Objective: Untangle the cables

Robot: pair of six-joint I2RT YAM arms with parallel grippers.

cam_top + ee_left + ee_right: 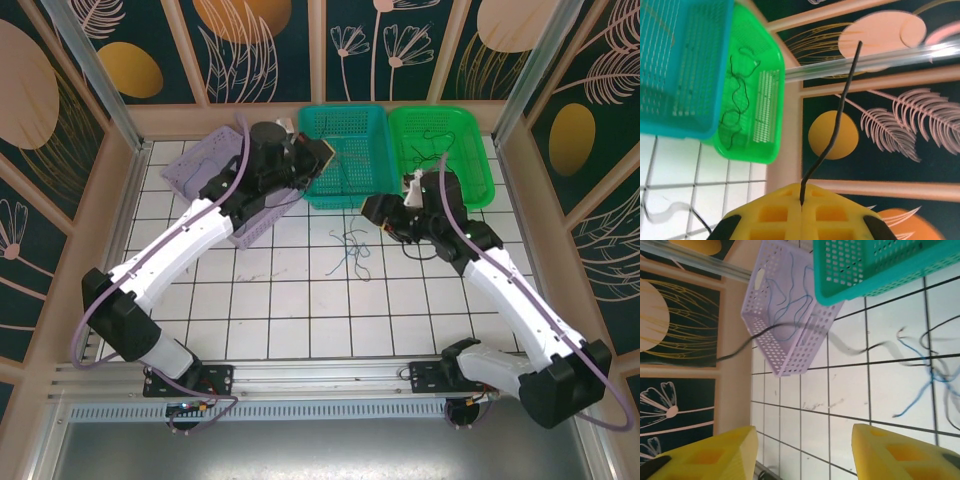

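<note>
At the far side of the table, by the left rim of the teal basket [350, 198], the left gripper [801, 202] is clamped tight on one black cable [837, 115], which rises from between its yellow fingers [772, 217]. The right gripper [805, 445] stands spread apart, holding nothing (bare tile shows between its tips). The tangle of cables [350, 250] lies on the tiles between the arms. Other black cables [737, 100] curl in the green basket [771, 65], and blue cables [790, 305] in the lilac basket [800, 347].

The right gripper [802, 452] had its yellow fingers [890, 455] apart. Blue cables [805, 302] lay in the purple basket [790, 352], beside the teal basket [865, 265].
</note>
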